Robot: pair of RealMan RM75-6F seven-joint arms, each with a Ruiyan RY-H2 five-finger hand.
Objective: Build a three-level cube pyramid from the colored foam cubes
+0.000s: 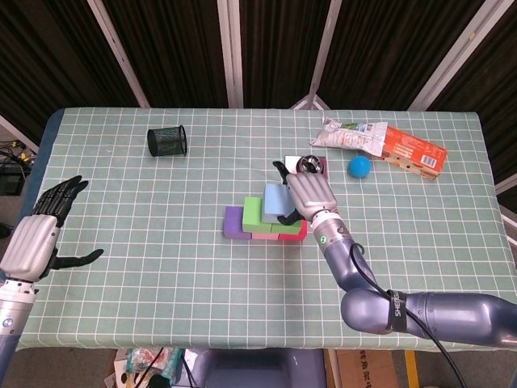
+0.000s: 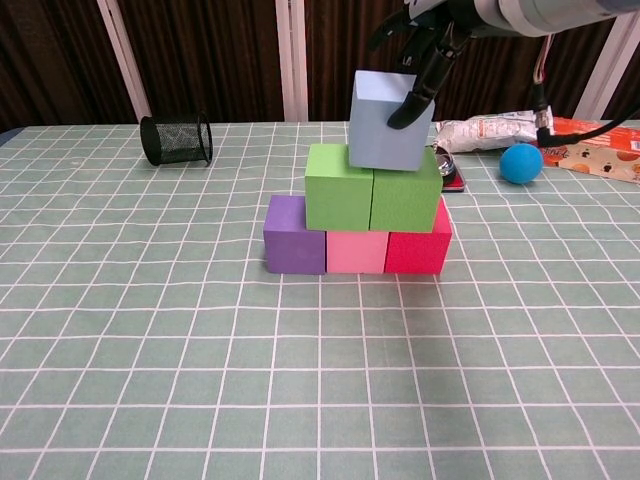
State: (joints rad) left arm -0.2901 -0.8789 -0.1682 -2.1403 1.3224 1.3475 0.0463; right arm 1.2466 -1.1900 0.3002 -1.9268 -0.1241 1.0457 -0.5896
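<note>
1. One right hand (image 2: pixel 425 45) holds the light blue cube (image 2: pixel 385 125) from above; under it sit two green cubes (image 2: pixel 372 190).
2. Left hand (image 1: pixel 44 230) is wide apart, holding nothing; no writing is readable.

Only legible text: a black band on the right arm (image 1: pixel 393 308), below the fingers (image 1: pixel 284 217) toward the camera, with white vertical lettering. Too small to read, can't make out the letters. Snack bag (image 1: pixel 349 135) and orange carton (image 1: pixel 414 151), on the worktop beyond the fingers and to their right, carry print but nothing resolves in either view. No markings visible on the foam cubes or the mesh cup (image 1: pixel 166 141).
</note>
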